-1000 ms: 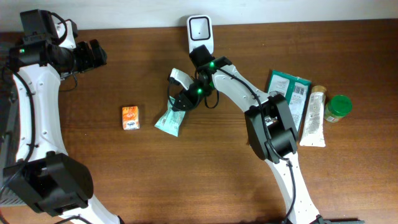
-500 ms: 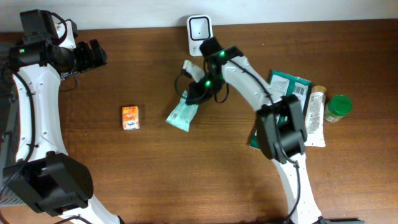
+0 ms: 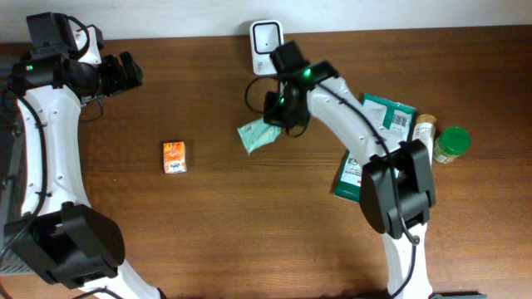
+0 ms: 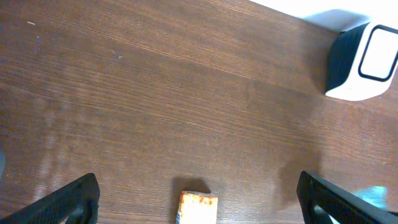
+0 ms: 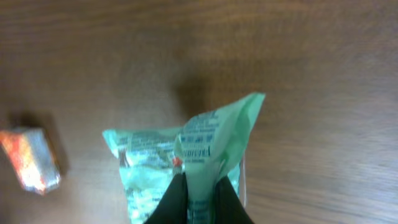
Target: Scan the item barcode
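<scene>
Overhead, the right claw [image 3: 279,115] is pressed together on one edge of a pale green snack pouch [image 3: 258,136]. The pouch sits near the white barcode scanner [image 3: 266,38], at its 6 o'clock; the scanner stands at the table's [image 3: 249,232] 12 o'clock edge. The pinch takes only a thin fold of film, so the limp pouch may slide out or swing as the wrist turns. The crinkled skin could also bow the printed code, or leave it facing away from the scanner window, giving no read. The arm passes close to the scanner and could nudge it. The left claw [image 3: 126,73], spread wide, hangs at 10 o'clock, well apart from the small orange box [image 3: 174,156].
</scene>
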Robot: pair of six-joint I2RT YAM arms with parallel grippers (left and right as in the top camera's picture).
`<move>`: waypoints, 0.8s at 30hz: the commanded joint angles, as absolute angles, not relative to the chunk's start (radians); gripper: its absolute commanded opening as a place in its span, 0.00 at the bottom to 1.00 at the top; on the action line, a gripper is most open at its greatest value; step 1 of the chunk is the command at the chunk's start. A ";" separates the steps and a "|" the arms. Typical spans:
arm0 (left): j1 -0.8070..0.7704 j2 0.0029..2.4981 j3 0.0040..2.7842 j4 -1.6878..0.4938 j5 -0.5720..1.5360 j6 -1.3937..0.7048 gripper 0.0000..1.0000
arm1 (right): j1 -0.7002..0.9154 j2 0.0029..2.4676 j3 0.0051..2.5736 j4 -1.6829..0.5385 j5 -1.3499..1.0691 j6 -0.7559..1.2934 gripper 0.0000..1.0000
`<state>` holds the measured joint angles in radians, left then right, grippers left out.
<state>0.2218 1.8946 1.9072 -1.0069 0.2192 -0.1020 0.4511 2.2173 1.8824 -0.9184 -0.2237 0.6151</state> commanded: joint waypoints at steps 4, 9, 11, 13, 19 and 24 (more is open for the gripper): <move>0.222 1.904 1.898 -1.000 0.212 -0.108 0.99 | 0.491 2.221 1.761 -0.791 -0.202 0.730 0.10; 0.222 1.904 1.898 -0.999 0.212 -0.108 0.99 | 0.468 2.220 1.768 -0.818 -0.286 0.507 0.53; 0.222 1.904 1.898 -0.999 0.212 -0.108 0.99 | 0.446 2.220 1.785 -0.855 -0.299 0.440 0.55; 0.223 1.904 1.898 -0.999 0.212 -0.108 0.99 | 0.423 2.220 1.792 -0.857 -0.305 0.374 0.58; 0.222 1.904 1.898 -1.000 0.212 -0.108 0.99 | 0.401 2.251 1.790 -0.802 -0.394 0.160 0.57; 0.222 1.904 1.898 -1.000 0.212 -0.108 0.99 | 0.401 2.299 1.790 -0.791 -0.488 0.161 0.53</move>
<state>0.2218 1.8946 1.9072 -1.0027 0.2188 -0.1020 0.3962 2.2608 1.7706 -0.7933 -0.4072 0.1970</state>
